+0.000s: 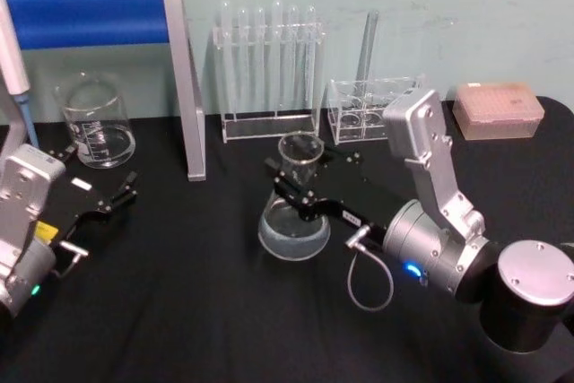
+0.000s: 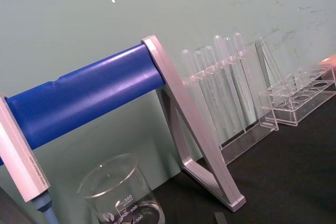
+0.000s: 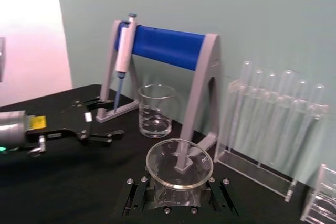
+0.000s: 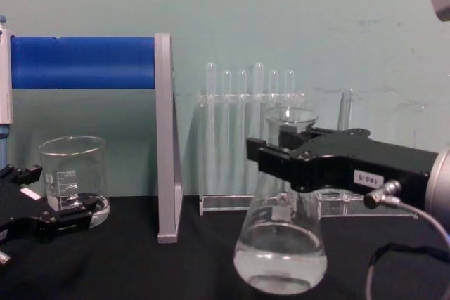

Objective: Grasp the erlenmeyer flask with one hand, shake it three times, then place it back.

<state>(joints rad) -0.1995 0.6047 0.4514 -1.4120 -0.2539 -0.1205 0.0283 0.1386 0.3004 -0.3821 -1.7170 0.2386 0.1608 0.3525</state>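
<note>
The erlenmeyer flask [image 1: 293, 221] is clear glass with a little liquid in its wide base, near the middle of the black table. My right gripper [image 1: 289, 189], the hand, reaches in from the right, its two black jaws closed on the neck just below the flared rim. From the chest view the flask [image 4: 280, 247] stands upright with the gripper [image 4: 281, 157] across its neck; I cannot tell whether the base touches the table. The right wrist view looks down onto the flask rim [image 3: 179, 164]. My left gripper [image 1: 103, 220] rests open at the table's left, holding nothing.
A glass beaker [image 1: 94, 123] stands at the back left beside a pipette stand with a blue bar [image 1: 90, 15]. Behind the flask are a test tube rack [image 1: 269, 69] and a smaller clear rack [image 1: 368, 109]. A pink tip box [image 1: 498, 109] sits back right.
</note>
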